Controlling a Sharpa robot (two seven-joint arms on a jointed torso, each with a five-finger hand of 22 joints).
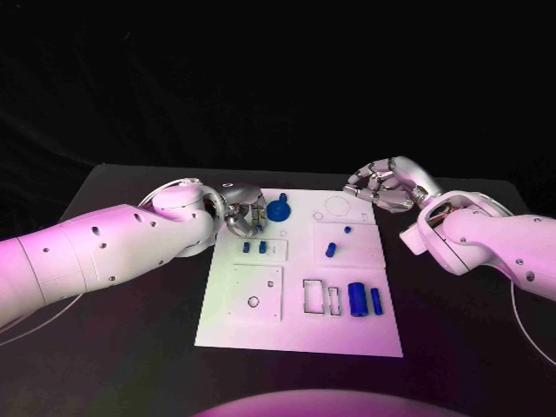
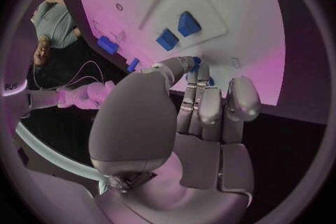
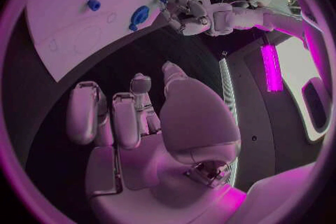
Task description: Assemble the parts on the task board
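The left hand sits at the task board's far left corner, its fingers curled together over the board edge; whether they pinch anything cannot be told, though in the left wrist view a scrap of blue shows right at the fingertips. Just beside that hand, on the board, stands a round blue part with a knob, close to the fingers but seemingly not held. A little nearer the robot lie two small blue blocks side by side in a raised rectangular panel. The right hand hovers off the board's far right corner, over the black desk, its fingers curled inward with nothing in them; the right wrist view shows the same hand above dark desk, apart from the board edge. Between the two hands, toward the board's right half, stand two small blue pegs. Nearer the robot, near the board's front right, a larger blue cylinder and a thinner blue bar lie parallel beside rectangular slots.
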